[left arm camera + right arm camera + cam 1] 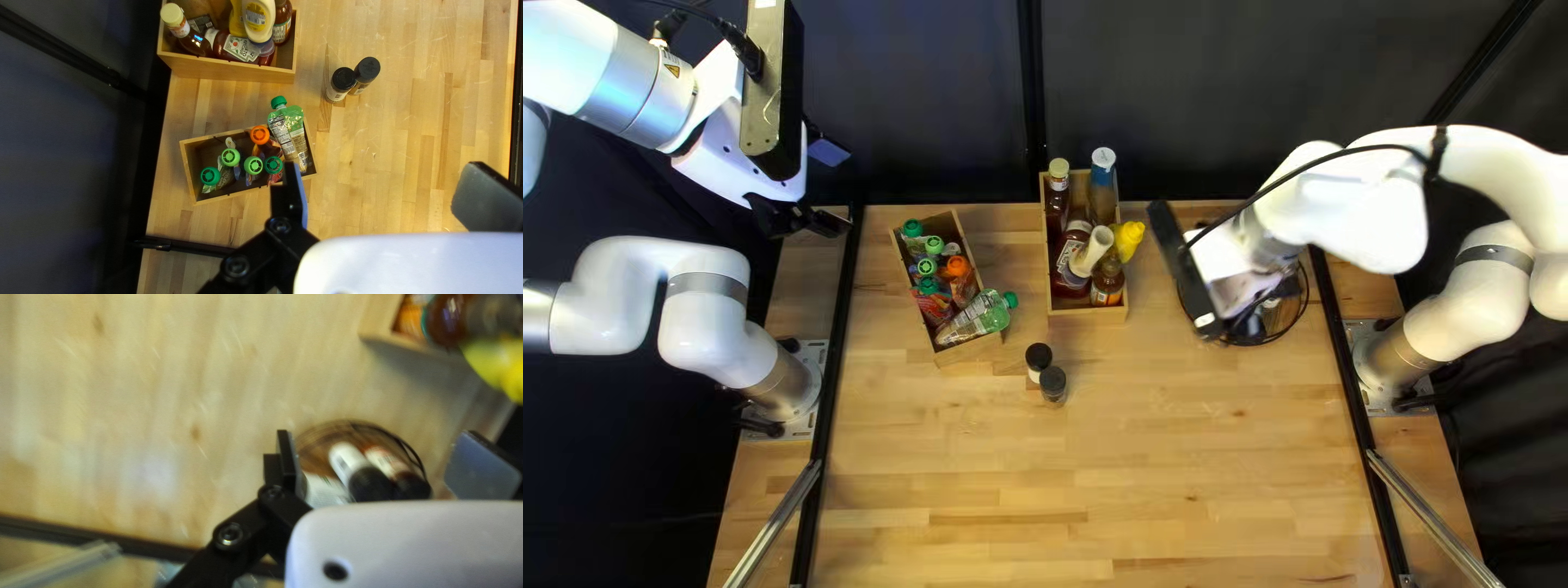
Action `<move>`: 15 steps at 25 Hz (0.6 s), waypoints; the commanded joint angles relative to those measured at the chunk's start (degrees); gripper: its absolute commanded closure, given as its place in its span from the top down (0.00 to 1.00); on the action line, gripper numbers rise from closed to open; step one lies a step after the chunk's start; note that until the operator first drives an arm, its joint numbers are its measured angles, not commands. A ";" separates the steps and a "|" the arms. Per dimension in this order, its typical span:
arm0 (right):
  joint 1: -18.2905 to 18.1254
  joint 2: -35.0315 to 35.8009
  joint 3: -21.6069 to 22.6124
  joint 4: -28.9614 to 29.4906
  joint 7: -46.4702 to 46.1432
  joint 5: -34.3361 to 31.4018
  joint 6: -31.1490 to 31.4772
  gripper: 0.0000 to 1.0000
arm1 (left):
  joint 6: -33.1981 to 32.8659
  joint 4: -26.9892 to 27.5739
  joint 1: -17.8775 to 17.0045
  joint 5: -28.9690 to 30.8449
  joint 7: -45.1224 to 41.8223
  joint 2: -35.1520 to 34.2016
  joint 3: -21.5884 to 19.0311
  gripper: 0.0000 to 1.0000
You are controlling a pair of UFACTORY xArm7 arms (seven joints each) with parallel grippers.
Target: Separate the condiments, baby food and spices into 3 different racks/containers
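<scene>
In the top left view my left gripper point(808, 223) is raised at the far left; my right gripper point(1236, 294) hangs over a round wire basket point(1287, 332). Two black-capped spice jars point(1039, 359) point(1052, 384) stand together mid-table. Baby food pouches point(986, 314) fill the left wooden box point(967, 348); condiment bottles point(1072, 256) fill the other box point(1089, 315). In the left wrist view my left gripper point(381, 190) is open, the pouch box point(190, 163) beside one finger. My right gripper point(381, 463) is open above the basket point(354, 424), where spice jars point(348, 460) lie.
A yellow bottle point(1129, 236) leans out over the condiment box's side. Black rails point(839, 316) point(1350, 359) run along both sides of the table. A dark curtain point(1241, 87) hangs behind the far edge.
</scene>
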 commanded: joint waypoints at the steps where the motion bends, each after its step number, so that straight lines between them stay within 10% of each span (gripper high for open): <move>1: -0.71 -10.10 4.46 3.70 17.18 -8.47 -5.81 1.00 | 0.00 0.00 0.00 0.00 0.00 0.00 0.00 1.00; 15: 14.77 -32.23 -5.61 17.34 62.90 -43.59 -1.35 1.00 | 0.00 0.00 0.00 0.00 0.00 0.00 0.00 1.00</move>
